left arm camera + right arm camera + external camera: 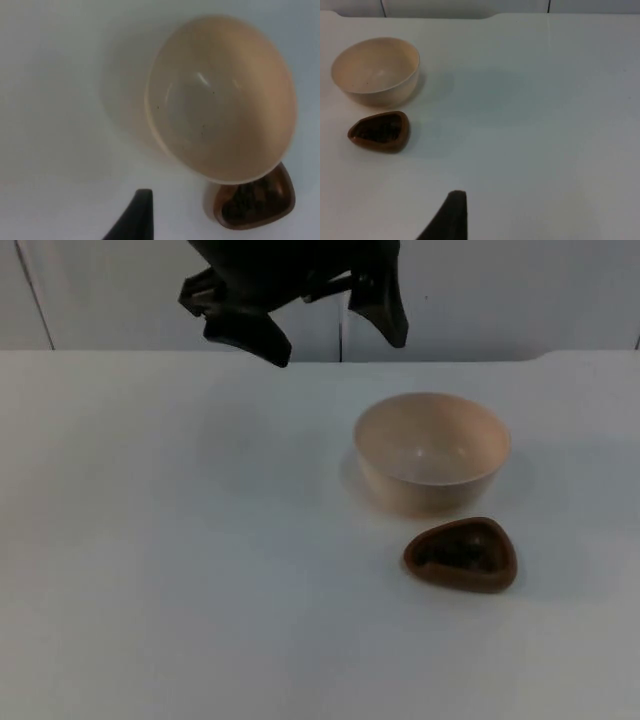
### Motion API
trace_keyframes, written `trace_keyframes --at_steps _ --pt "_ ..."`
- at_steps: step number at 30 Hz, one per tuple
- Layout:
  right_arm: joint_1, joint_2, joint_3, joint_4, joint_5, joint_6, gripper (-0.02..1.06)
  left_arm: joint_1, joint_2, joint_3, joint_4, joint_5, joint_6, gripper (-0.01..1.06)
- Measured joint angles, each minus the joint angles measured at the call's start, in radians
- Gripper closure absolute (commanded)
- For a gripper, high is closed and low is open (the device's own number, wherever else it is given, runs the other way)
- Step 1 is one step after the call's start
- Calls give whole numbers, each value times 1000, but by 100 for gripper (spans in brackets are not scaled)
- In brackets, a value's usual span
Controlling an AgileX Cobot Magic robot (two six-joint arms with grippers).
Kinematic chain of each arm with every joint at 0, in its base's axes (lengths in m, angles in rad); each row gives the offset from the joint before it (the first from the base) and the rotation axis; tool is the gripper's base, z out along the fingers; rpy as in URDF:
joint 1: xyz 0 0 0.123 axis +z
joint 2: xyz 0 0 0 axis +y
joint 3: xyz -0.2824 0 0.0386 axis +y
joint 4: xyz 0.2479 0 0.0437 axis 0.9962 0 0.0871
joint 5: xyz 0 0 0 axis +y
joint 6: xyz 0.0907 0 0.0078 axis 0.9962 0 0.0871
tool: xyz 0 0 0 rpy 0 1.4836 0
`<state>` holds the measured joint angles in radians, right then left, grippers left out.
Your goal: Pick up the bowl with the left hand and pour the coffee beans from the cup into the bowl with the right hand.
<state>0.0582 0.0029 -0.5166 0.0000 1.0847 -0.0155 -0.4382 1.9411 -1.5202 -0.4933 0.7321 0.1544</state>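
A beige bowl (430,450) stands empty and upright on the white table, right of centre. Just in front of it sits a small brown cup (462,555) with dark coffee beans inside, close to the bowl's wall. My left gripper (338,348) hangs open above the table's far edge, behind and left of the bowl, with nothing between its fingers. In the left wrist view the bowl (220,100) and the cup (255,202) lie beyond one fingertip (140,215). My right gripper (452,220) waits well off to the right of the bowl (375,70) and cup (380,131).
The white table (150,540) stretches wide to the left and front of the two objects. A grey partition wall (500,290) closes off the far edge.
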Motion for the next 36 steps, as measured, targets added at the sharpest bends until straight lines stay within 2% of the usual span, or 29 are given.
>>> trace_keyframes --at_steps 5,17,29,36 --pt "0 0 0 0 0 0 -1 0 106 -97 66 31 -90 5" --pt "0 0 0 0 0 0 -1 0 272 -196 104 27 -240 5" --pt "0 0 0 0 0 2 -1 15 420 -337 98 34 -279 5" --pt "0 0 0 0 0 4 -1 57 473 -355 83 50 -279 5"
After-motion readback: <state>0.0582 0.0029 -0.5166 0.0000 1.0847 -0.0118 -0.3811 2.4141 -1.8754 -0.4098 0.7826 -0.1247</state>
